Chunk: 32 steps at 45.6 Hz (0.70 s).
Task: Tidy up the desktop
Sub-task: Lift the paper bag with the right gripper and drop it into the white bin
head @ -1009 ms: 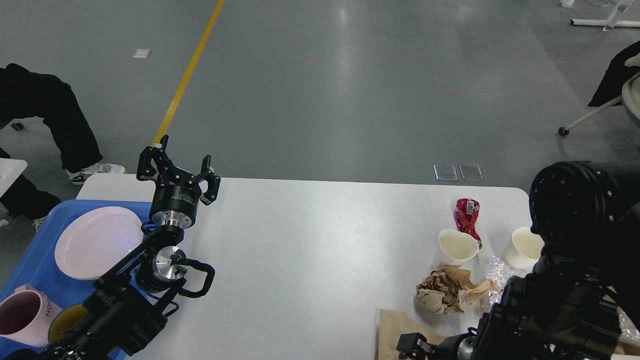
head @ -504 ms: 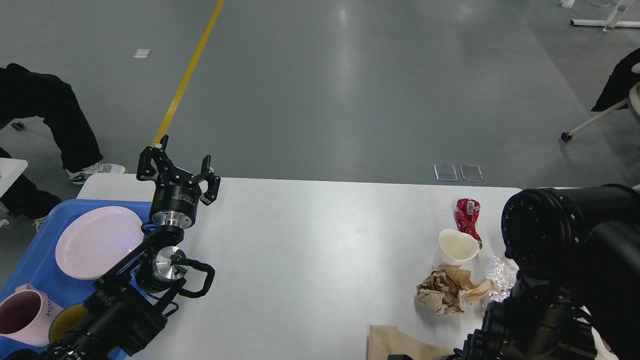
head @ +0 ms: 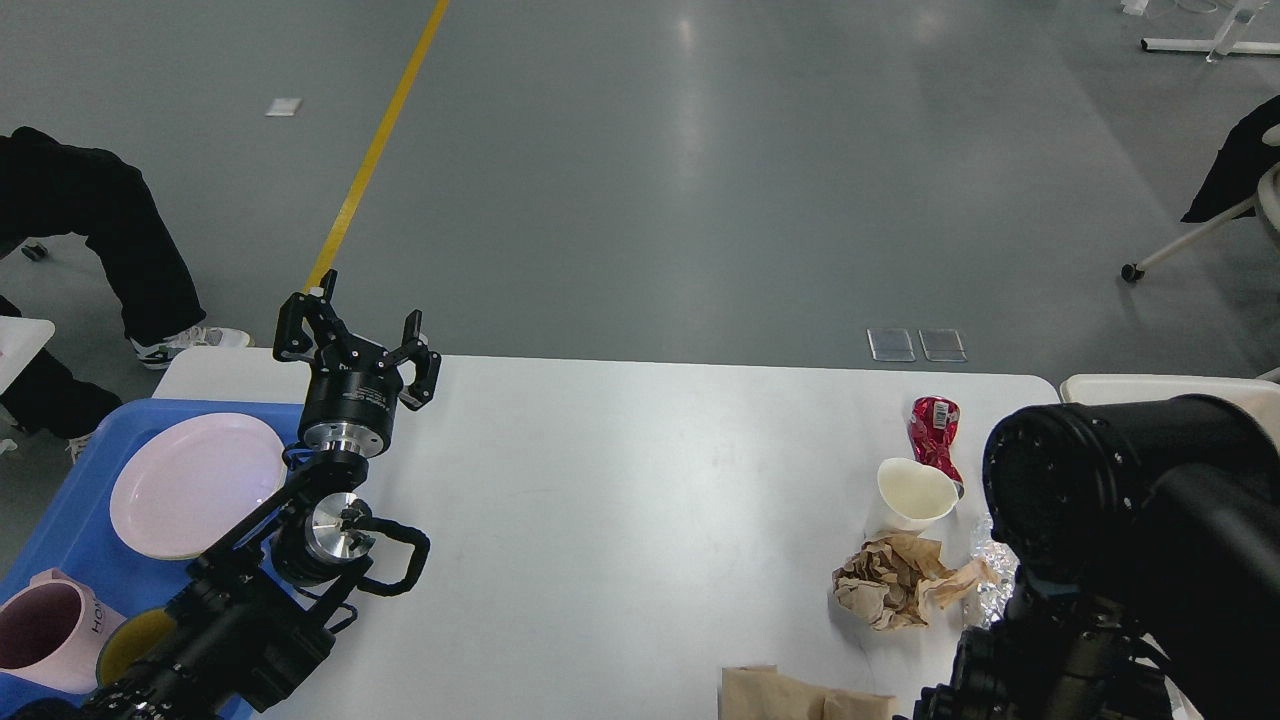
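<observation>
Up left, left gripper (head: 358,338) raised over desktop (head: 620,480), fingers spread

Grey workshop floor

Glossy grey floor (head: 700,180) reflects overhead light; yellow line (head: 375,150) at eleven o'clock, wheeled chair (head: 1215,215) at two o'clock.

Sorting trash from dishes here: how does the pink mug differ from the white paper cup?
The pink mug stands in the blue tray at the left; the white paper cup sits on the desktop at the right among litter. The mug is pink with lettering; the cup is plain white and tilted. Both show empty, open mouths.
</observation>
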Available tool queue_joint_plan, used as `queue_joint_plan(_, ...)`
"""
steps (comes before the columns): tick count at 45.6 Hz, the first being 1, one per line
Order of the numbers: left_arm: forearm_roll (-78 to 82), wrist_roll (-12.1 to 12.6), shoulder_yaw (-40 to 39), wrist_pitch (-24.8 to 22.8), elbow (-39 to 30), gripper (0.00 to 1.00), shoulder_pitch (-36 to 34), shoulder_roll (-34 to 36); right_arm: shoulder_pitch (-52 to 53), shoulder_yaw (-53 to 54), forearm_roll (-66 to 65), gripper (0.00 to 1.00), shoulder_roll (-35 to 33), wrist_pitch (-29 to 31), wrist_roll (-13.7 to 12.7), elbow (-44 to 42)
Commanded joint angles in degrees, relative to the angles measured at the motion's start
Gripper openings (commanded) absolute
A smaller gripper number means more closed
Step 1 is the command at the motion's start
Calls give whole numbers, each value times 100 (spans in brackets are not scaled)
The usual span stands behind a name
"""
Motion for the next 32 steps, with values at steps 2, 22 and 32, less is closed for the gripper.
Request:
queue_joint_plan(2, 0, 0, 0, 0, 0, 96, 0, 0, -6, -22, -32, 10, -1, -85, 133, -38)
queue_joint_plan(22, 0, 0, 0, 0, 0, 96, 0, 0, 231, -31, -128, 0, -177, -331, 194, 164)
queue_joint_plan(32, 0, 0, 0, 0, 0, 96, 0, 0, 819, -242, -524, 0, -545, -139, 194, 294)
